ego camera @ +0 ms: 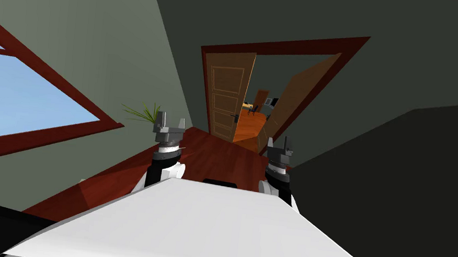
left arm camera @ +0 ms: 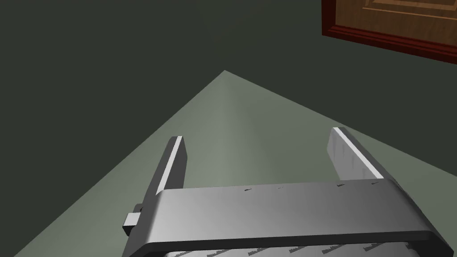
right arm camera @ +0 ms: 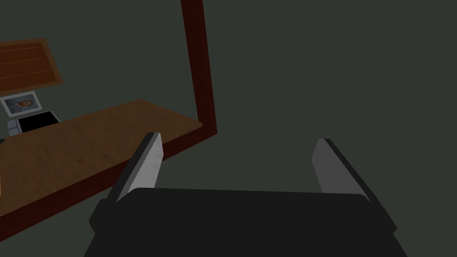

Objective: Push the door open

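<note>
Corridor, door (ego camera: pixel 227 94) ajar; left hand (left arm camera: pixel 256 139), right hand (right arm camera: pixel 236 145) spread, empty.

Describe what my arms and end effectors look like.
Left end effector: two thin, light grey blade fingers on a grey box. Right end effector: the same fingers on a black box. Left forearm and right forearm: black with white bands.

You are looking at a brown panelled door (ego camera: pixel 227 95) in a dark red frame (ego camera: pixel 283 46), with grey-green walls (ego camera: pixel 101 28) and a red-brown floor (ego camera: pixel 214 159).
</note>
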`<state>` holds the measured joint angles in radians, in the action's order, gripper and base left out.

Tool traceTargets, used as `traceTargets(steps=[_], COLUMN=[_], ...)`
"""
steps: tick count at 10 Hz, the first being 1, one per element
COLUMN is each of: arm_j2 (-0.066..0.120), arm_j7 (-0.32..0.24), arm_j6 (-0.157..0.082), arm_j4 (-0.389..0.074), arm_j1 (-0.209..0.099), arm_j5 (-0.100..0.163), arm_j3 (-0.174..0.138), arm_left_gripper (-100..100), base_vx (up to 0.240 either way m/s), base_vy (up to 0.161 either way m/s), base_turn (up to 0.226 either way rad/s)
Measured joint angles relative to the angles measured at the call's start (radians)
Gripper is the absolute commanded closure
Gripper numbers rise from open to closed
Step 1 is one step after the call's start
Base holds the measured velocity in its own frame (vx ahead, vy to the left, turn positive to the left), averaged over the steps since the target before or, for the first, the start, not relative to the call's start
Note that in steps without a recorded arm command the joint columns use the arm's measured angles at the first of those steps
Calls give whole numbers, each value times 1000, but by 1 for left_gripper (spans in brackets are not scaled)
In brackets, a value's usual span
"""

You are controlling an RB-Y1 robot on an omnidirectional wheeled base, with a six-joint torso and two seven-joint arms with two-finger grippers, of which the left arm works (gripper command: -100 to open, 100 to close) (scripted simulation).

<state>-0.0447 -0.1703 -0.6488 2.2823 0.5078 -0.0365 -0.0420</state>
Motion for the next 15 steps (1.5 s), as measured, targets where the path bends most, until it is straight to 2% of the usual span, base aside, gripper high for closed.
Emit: traceTargets(steps=[1, 4, 5, 6, 8, 10, 12, 15], arm_j2=[6, 25, 37, 44, 49, 59, 68, 81], arm_j7=[-16, 10, 12, 12, 20, 27, 31, 40], arm_j6=[7, 5, 9, 15, 24, 28, 30, 43], arm_j4=[-17, -94, -126, -143, -183, -244, -288, -367], arm_j1=[-11, -55, -78, -88, -113, -156, -176, -228], arm_j5=[5, 4, 9, 11, 10, 13, 16, 21], arm_j3=[-1, 3, -2, -2, 5, 2, 6, 6], arm_left_gripper=[-100, -100, -100, -100, -100, -100, -100, -100], base_vx=[125, 127, 135, 118, 95, 92, 100, 101], base_vy=[-3, -11, -15, 1, -2, -17, -2, -13], base_turn=[-24, -23, -24, -8, -23, -20, -21, -27])
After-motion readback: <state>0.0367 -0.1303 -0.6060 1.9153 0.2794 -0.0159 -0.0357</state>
